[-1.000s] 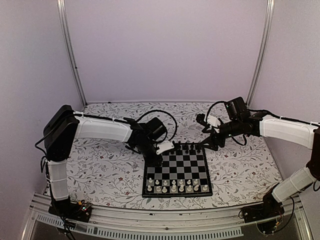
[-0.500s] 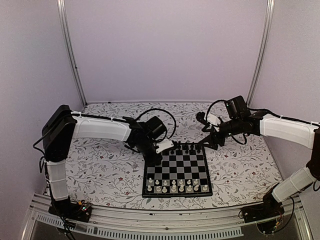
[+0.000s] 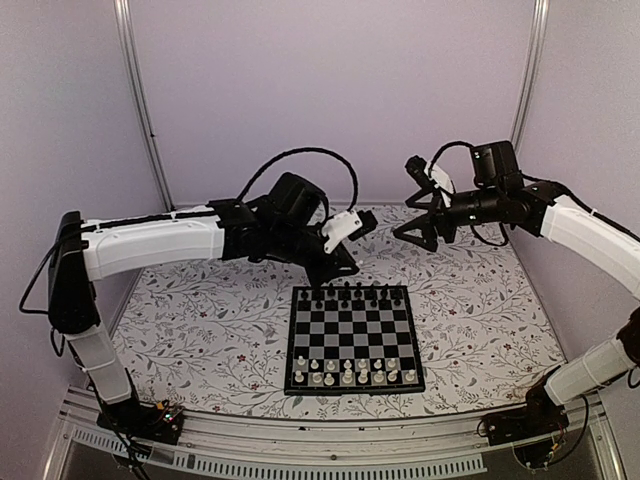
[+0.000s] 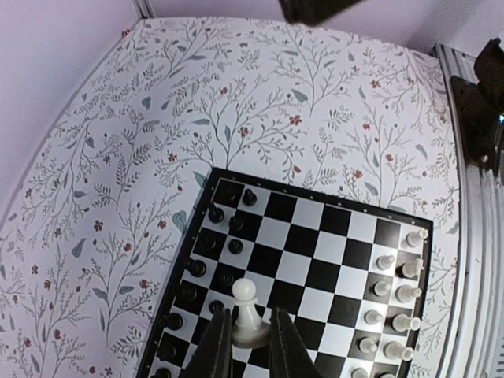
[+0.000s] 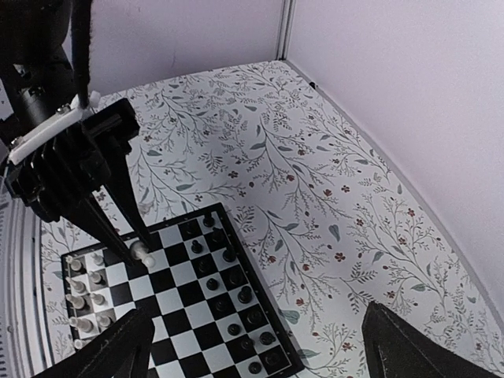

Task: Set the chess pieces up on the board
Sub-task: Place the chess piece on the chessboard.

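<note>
Lifted off the board since a second ago: left gripper pinched narrowly on a white pawn above its 11 o'clock corner, right gripper wide and empty at 1 o'clock; risk, pawn slipping from the thin grip onto black pieces

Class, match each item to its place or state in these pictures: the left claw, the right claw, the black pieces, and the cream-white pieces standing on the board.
Column one:
1. left claw
2. right claw
3. black pieces
4. standing cream-white pieces

Column two:
A. near rows of the board
B. open and empty
C. shut on a cream-white pawn
D. far rows of the board

Pairs: 1-C, 2-B, 3-D, 4-A
</note>
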Robot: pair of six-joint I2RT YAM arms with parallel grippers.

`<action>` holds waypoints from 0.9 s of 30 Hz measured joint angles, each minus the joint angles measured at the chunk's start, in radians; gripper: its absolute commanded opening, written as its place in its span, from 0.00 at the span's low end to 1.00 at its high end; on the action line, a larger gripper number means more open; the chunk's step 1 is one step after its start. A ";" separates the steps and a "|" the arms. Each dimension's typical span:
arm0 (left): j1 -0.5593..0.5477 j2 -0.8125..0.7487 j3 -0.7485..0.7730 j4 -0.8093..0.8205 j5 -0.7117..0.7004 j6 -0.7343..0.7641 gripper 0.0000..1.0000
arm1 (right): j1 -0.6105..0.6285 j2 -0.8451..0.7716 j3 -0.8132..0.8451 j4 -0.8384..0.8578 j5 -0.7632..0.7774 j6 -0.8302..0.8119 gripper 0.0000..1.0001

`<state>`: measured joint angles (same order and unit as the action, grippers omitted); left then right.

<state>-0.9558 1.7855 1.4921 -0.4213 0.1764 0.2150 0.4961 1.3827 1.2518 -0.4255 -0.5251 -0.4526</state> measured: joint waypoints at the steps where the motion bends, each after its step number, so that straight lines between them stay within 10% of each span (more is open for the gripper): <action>1: 0.000 -0.007 -0.003 0.027 0.003 -0.003 0.12 | -0.001 0.003 0.010 -0.013 -0.031 0.017 0.79; 11: -0.001 -0.063 -0.106 0.214 0.026 -0.039 0.14 | -0.001 0.248 0.137 -0.146 -0.399 0.182 0.45; 27: -0.002 -0.057 -0.105 0.220 0.037 -0.040 0.15 | 0.005 0.341 0.148 -0.186 -0.636 0.259 0.39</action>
<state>-0.9577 1.7287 1.3869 -0.2016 0.2131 0.1745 0.5014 1.7237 1.3998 -0.6113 -1.1606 -0.1932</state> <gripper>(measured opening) 0.149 0.403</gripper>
